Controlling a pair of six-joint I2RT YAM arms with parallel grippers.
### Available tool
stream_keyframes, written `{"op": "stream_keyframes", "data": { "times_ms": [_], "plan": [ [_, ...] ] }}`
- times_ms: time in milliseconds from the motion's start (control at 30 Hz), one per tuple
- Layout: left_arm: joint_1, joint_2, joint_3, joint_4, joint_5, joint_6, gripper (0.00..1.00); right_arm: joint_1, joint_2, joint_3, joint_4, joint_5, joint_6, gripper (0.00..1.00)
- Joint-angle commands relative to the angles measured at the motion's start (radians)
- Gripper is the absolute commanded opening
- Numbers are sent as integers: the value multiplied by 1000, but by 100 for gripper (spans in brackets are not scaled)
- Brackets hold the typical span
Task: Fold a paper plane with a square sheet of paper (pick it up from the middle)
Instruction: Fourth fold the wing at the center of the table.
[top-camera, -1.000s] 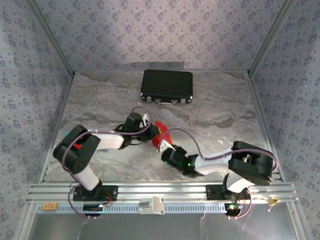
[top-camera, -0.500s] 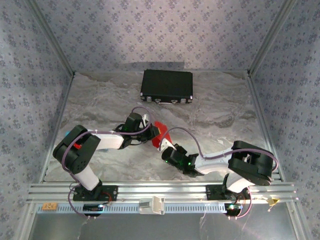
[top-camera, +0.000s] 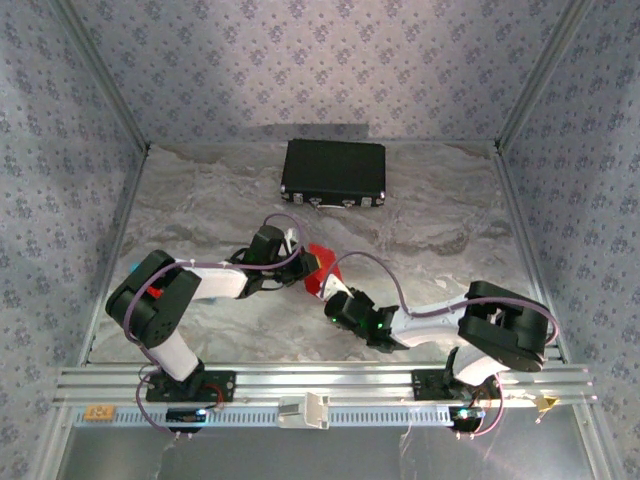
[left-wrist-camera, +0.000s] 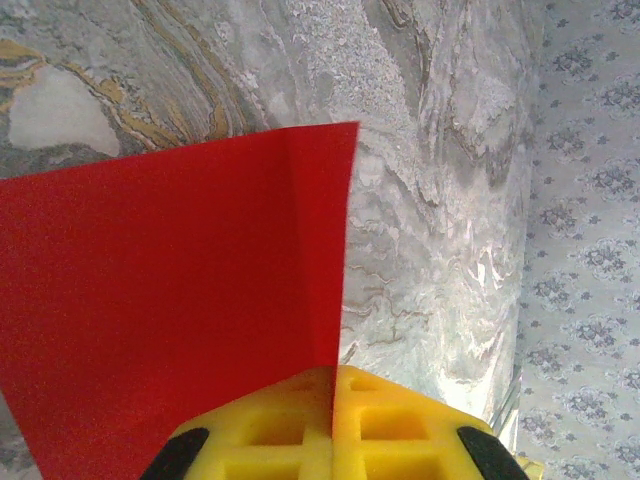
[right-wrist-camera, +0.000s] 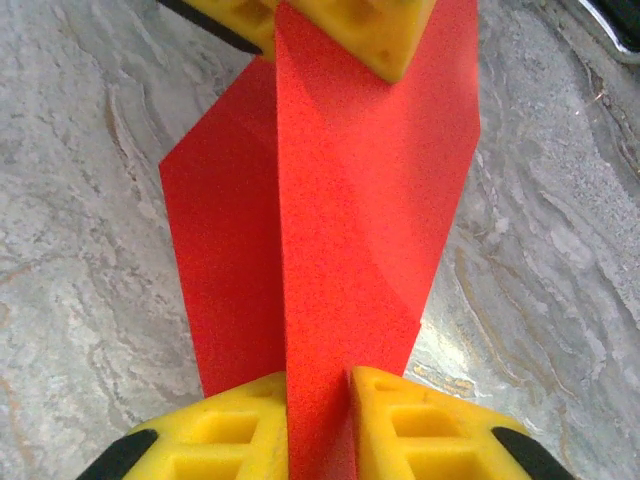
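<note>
Looking down from above, I see the square sheet of paper (top-camera: 317, 252) at mid-table, nearer than the black case (top-camera: 333, 172), strung between the left gripper (top-camera: 304, 262) and the right gripper (top-camera: 331, 298); its long axis runs far to near, with no sharp tip yet; from the left wrist, the yellow pads (left-wrist-camera: 400, 430) are clamped on a folded edge; from the right wrist, that gripper's pads (right-wrist-camera: 420, 430) stand part open on either side of the same raised crease; thin, light, limp stuff, easily torn, I'd judge; best held along that crease.
</note>
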Motion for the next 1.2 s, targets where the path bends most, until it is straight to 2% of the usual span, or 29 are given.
{"op": "stream_keyframes", "data": {
  "times_ms": [0,233,600,700,1167],
  "plan": [
    [4,7,24,-12,8,15,6,-8,-25,-3,20,1,17,22],
    [2,7,24,-11,10,15,6,-12,-16,11,-1,0,17,22],
    [2,7,26,-14,10,16,6,-12,-38,9,-30,-21,29,16],
    [3,6,25,-14,8,16,6,-11,-40,12,-37,-27,36,21],
    [4,9,26,-23,6,19,6,-11,-57,81,-178,-42,45,24]
  ]
}}
